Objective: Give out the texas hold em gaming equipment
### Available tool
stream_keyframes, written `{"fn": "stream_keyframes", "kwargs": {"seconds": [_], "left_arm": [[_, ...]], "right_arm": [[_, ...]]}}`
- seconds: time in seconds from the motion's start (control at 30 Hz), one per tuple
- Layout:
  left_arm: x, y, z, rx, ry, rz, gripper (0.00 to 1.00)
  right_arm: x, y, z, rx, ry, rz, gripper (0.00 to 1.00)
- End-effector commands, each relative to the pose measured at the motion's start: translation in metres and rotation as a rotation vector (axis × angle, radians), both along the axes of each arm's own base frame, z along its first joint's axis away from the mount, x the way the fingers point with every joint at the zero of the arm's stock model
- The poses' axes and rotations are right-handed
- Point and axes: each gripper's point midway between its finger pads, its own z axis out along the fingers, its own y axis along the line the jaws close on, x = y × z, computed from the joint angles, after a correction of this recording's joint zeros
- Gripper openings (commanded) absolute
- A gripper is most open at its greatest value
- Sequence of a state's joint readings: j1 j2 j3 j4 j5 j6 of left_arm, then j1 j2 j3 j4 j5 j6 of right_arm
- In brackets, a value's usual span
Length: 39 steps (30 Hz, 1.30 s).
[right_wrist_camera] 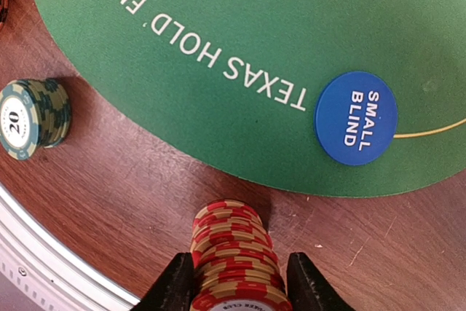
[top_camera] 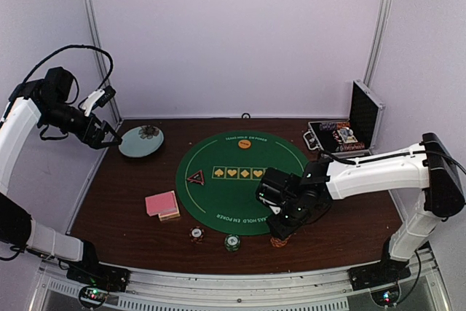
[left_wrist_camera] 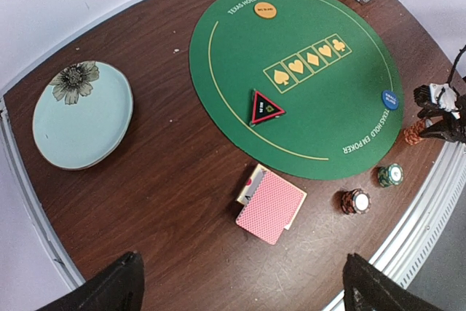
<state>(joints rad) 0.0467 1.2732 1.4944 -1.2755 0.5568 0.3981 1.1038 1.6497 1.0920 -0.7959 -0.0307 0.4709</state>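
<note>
A stack of red-and-cream striped chips (right_wrist_camera: pixel 237 253) stands on the brown table just off the green mat's (right_wrist_camera: pixel 218 20) near edge. My right gripper (right_wrist_camera: pixel 237 285) straddles it, closing: the left finger touches the stack, the right finger stands a sliver off. The blue "small blind" disc (right_wrist_camera: pixel 356 118) lies on the mat beside it. A green chip stack (right_wrist_camera: pixel 33 118) and a dark red one (left_wrist_camera: pixel 356 201) stand further left. Pink-backed cards (left_wrist_camera: pixel 271 205), the black-red triangle marker (left_wrist_camera: pixel 266 107) and the orange disc (left_wrist_camera: pixel 265 10) lie apart. My left gripper (top_camera: pixel 109 138) hangs open, high at the left.
A pale blue plate (top_camera: pixel 141 141) with a flower print sits at the back left. The open aluminium case (top_camera: pixel 349 132) holding more chips stands at the back right. A metal rail (right_wrist_camera: pixel 44 267) runs along the table's near edge, close to the chip stacks.
</note>
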Motion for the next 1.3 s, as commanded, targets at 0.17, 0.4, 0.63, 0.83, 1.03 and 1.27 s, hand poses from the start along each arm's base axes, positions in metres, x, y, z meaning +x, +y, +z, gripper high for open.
{"fn": "stream_keyframes", "kwargs": {"seconds": [0.17,0.4,0.63,0.83,1.03,1.27], "left_arm": [[0.002,0.000,0.016,-0.002,-0.066,-0.002,0.98],[0.001,-0.001,0.016,-0.003,-0.067,-0.005,0.98],[0.001,-0.001,0.015,-0.001,-0.067,-0.010,0.98],[0.002,0.000,0.010,0.004,-0.054,-0.007,0.98],[0.001,0.000,0.011,0.007,-0.063,-0.007,0.98],[0.001,-0.001,0.010,0.000,-0.061,-0.010,0.97]], "right_arm": [[0.004,0.001,0.017,0.013,-0.015,-0.001,0.35],[0.004,0.005,0.030,0.021,-0.017,0.010,0.32],[0.009,0.012,0.045,0.035,-0.030,0.011,0.22],[0.039,0.028,0.075,0.078,-0.069,-0.018,0.17],[0.112,0.037,0.100,0.083,-0.148,-0.090,0.13],[0.224,0.040,0.093,0.097,-0.223,-0.195,0.11]]}}
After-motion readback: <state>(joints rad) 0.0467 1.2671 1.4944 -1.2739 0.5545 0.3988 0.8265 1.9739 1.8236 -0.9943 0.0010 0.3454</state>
